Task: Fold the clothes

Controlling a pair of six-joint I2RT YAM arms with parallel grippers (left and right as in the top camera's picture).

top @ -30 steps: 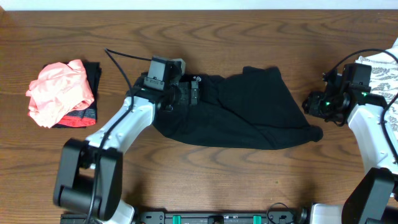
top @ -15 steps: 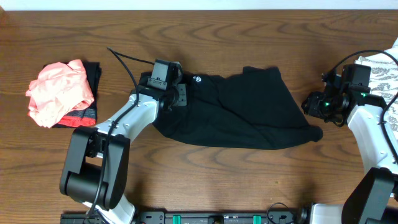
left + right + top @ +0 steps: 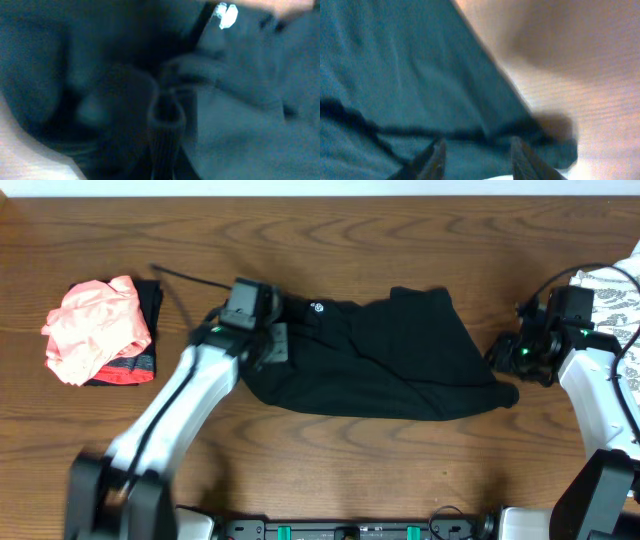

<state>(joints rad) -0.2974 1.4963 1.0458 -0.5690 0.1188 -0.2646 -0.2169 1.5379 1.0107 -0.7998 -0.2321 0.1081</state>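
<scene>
Compared with a second ago, the left gripper (image 3: 272, 343) has gone from wide open over the left end of the black garment (image 3: 380, 365) to jaws clamped on it. That arm has also slid a bit to the left and is smeared with motion blur. The right arm has barely budged.

The black garment sits mid-counter (image 3: 400, 240) with its long axis running left to right. The end with the white logo (image 3: 316, 307) points left, and a narrow corner points right, ending just beside the right gripper (image 3: 503, 355).

Overhead can't show the left pinch, but the left wrist view has the jaws shut with black fabric bunched around the tip (image 3: 165, 112), logo up top (image 3: 226, 14). The right wrist view shows those fingers (image 3: 436, 156) standing apart over the garment's right edge, gripping nothing, with bare wood beside it. Only overhead shows the pink garment (image 3: 95, 325) far left and the leaf-print cloth (image 3: 615, 290) at the far right.
</scene>
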